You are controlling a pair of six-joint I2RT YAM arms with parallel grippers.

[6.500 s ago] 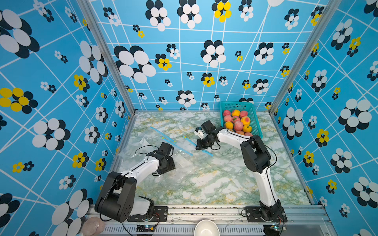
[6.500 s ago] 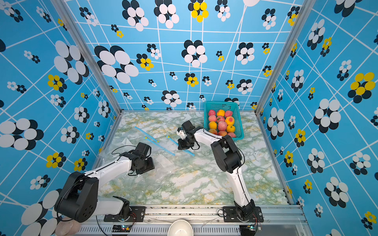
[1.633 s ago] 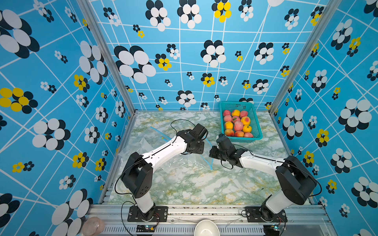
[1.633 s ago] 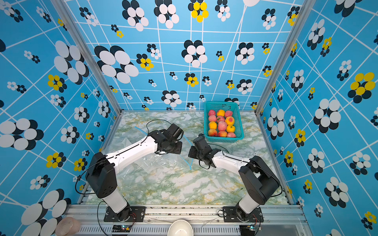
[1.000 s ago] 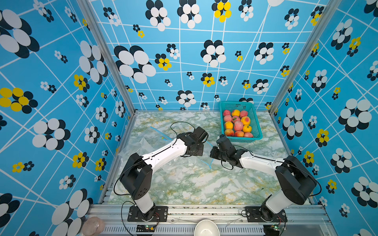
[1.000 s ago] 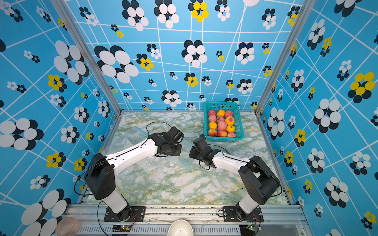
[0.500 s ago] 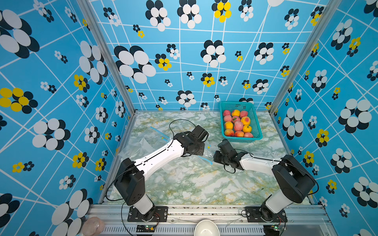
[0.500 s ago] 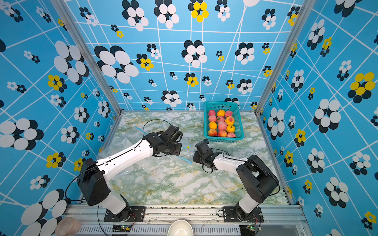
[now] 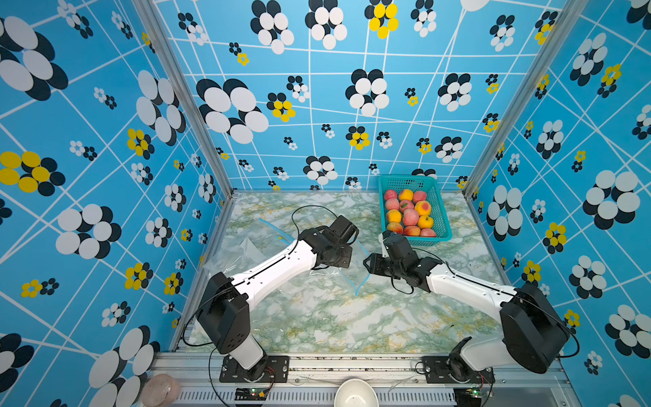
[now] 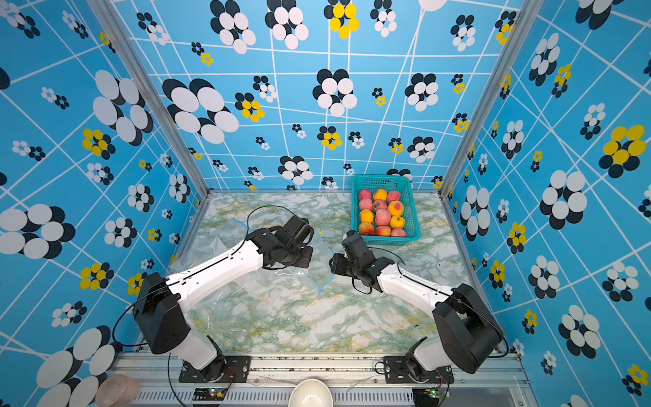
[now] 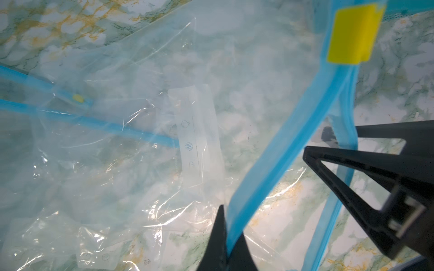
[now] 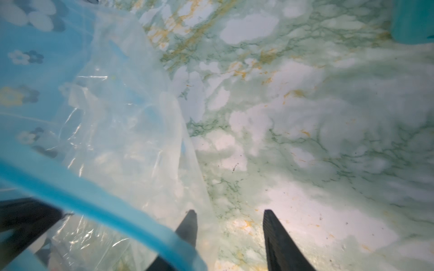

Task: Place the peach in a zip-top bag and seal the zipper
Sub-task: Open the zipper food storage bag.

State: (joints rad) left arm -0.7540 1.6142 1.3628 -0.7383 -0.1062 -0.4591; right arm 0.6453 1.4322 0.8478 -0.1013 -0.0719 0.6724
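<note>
Bag mouth faces right end effector

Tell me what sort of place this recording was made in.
Probably a purpose-built robot data-collection booth, not a home: flower-print panels wall in a marble-print tabletop, and the left arm and right arm are mounted on a metal rail along its front edge.
</note>
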